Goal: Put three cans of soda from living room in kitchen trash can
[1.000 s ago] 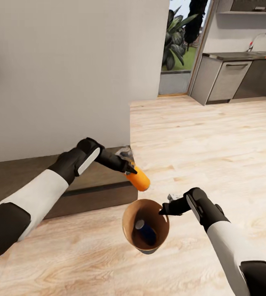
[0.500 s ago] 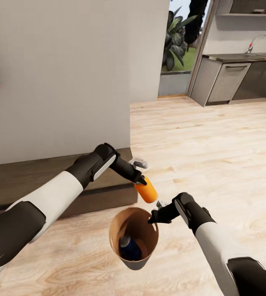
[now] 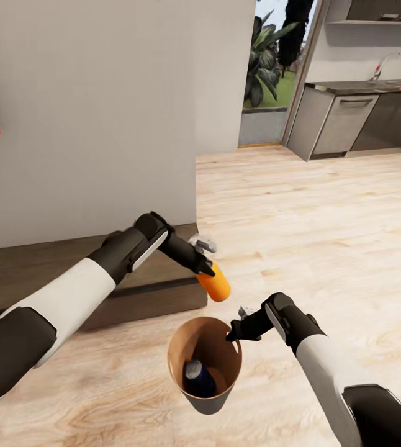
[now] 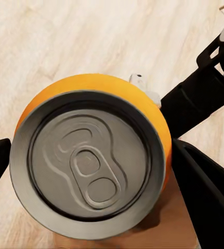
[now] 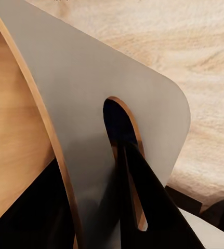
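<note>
An orange can of soda point(image 3: 213, 284) hangs tilted in my left gripper point(image 3: 207, 272), which is shut on it just above and behind the tash can point(image 3: 177, 345). In the left wrist view the orange can point(image 4: 99, 87) shows its silvery top between the two black fingers point(image 4: 207, 193). The tash can is held off the wood floor by my right gripper point(image 3: 232, 336), shut on its rim. A dark blue can point(image 3: 198, 378) lies inside it. The right wrist view shows the bin's grey outer wall point(image 5: 106, 78) pinched by a black finger point(image 5: 149, 208). The third can is out of view.
A white wall point(image 3: 101, 112) with a dark low plinth point(image 3: 132, 273) stands at my left. Light wood floor point(image 3: 324, 211) runs ahead to the kitchen's grey cabinets point(image 3: 343, 121), dark countertop and tap point(image 3: 387, 62). A doorway with a plant point(image 3: 265, 56) lies beyond.
The right gripper brought the tash can left and nearer to me. The left gripper carried the orange can towards the bin, then drew it back a little.
</note>
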Motion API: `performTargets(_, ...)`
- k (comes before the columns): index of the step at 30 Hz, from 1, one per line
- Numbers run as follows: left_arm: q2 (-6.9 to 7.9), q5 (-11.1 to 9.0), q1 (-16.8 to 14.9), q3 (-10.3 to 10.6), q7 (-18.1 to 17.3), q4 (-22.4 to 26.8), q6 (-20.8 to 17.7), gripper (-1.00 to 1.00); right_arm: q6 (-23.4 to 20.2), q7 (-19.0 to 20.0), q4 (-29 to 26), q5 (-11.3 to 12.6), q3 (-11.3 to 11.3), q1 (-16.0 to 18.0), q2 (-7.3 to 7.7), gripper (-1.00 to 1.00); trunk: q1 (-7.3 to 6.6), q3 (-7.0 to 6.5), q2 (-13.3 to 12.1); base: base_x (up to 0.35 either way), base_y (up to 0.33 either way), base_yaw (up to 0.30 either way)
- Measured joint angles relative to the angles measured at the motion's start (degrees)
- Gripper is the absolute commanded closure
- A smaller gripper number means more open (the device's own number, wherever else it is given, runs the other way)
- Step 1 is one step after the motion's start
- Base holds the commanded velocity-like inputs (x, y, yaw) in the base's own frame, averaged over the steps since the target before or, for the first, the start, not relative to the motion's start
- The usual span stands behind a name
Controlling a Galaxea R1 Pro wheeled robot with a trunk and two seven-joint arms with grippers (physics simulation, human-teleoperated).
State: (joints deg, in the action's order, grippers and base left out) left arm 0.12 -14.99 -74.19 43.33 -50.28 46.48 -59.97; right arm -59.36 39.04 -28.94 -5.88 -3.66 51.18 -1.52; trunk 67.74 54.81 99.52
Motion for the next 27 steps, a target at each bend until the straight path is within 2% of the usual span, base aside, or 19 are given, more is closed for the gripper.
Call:
performTargets(4,1.04,0.0,0.0,0.1,-0.4,0.6,0.0,1.00,-0.1,0.0,0.0,0.3,0.1,0.1,0.10,1.00,0.00,0.00,0.0,0.000,0.000,0.000)
performTargets(11,2.95,0.1,0.0,0.4,-0.9,1.0,0.0,1.00,0.1,0.3,0.0,-0.2,0.2,0.7,2.35,1.00,0.00,0.00,0.0,0.000,0.000,0.000)
performTargets(15,3.64,0.1,0.0,3.3,-2.4,1.0,0.0,1.00,0.1,0.4,0.1,0.0,0.3,1.2,3.49,1.00,0.00,0.00,0.0,0.000,0.000,0.000)
performTargets(16,3.69,0.1,0.0,4.5,-2.6,1.0,0.0,1.00,0.1,0.4,0.1,0.2,0.4,1.4,3.62,1.00,0.00,0.00,0.0,0.000,0.000,0.000)
performTargets(17,3.78,0.2,0.0,7.1,-2.9,1.0,0.0,1.00,0.0,0.5,0.3,0.3,0.4,1.9,3.79,1.00,0.00,0.00,0.0,0.000,0.000,0.000)
performTargets(20,3.85,0.2,0.0,10.2,-3.2,1.0,0.0,1.00,-0.1,0.5,1.5,0.7,0.5,3.3,3.97,1.00,0.00,0.00,0.0,0.000,0.000,0.000)
performTargets(21,3.89,0.2,0.0,11.9,-3.3,1.0,0.0,1.00,-0.3,0.6,3.5,0.7,0.4,4.9,4.15,1.00,0.00,0.00,0.0,0.000,0.000,0.000)
performTargets(27,3.90,0.1,0.1,13.5,-3.4,1.0,0.0,1.00,0.0,0.5,6.4,0.4,0.5,7.5,4.17,1.00,0.00,0.00,0.0,0.000,0.000,0.000)
